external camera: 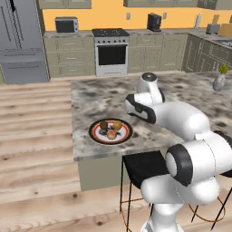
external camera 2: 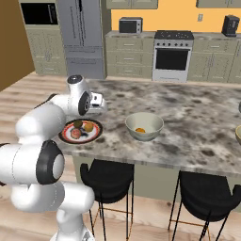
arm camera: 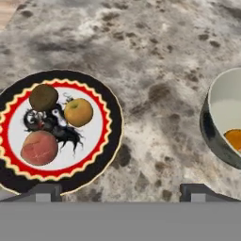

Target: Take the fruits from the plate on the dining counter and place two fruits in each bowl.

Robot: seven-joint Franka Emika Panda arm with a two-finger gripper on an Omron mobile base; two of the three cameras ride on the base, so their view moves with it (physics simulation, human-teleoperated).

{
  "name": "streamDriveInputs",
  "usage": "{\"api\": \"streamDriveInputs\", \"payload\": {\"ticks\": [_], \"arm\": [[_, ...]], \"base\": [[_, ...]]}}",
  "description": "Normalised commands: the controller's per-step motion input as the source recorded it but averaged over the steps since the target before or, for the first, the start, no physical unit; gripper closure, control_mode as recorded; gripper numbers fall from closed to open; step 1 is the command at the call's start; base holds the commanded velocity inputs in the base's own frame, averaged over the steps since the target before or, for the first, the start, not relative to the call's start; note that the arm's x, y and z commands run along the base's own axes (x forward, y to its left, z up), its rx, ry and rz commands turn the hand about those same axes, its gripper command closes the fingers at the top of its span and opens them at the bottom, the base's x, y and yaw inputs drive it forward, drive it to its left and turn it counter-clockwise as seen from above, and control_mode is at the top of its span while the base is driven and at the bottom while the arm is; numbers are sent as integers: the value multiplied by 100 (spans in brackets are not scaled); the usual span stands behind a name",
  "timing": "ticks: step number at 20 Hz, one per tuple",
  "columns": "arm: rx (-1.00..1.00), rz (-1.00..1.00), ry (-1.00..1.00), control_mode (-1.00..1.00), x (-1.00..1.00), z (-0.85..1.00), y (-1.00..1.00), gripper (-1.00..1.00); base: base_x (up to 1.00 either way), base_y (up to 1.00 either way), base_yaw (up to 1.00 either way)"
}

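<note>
The red-rimmed plate (arm camera: 109,123) (external camera: 94,132) (external camera 2: 96,135) lies near the left end of the dining counter (external camera 2: 188,110). Three fruits rest on it: a dark brownish-green one (arm camera: 44,97), a yellow-orange one (arm camera: 78,112) and a pinkish-red one (arm camera: 39,147). To its right stands a beige bowl (external camera 2: 144,123) (arm camera: 221,110) holding the orange fruit (external camera 2: 140,130) (arm camera: 234,139). A second bowl (external camera 2: 238,134) shows at the right edge. My gripper (arm camera: 121,190) hangs open above the bare marble between plate and bowl, nothing between its fingers.
Two black stools (external camera 2: 108,176) (external camera 2: 207,190) stand under the counter's near edge. A small grey vase (external camera: 219,81) with a yellow-green sprig sits at the counter's far right. My own arm hides the nearer bowl in the left base view.
</note>
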Motion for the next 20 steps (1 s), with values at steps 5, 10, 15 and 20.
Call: {"api": "streamDriveInputs", "payload": {"ticks": [5,10,15,20], "arm": [[-2,31,21,-100,-53,4,99,-100],[9,37,8,-100,-51,-4,48,-100],[1,17,3,-100,-6,-31,22,-100],[-5,-9,18,-100,41,-11,0,-100]], "base": [[0,0,0],[0,0,0],[0,0,0],[0,0,0]]}}
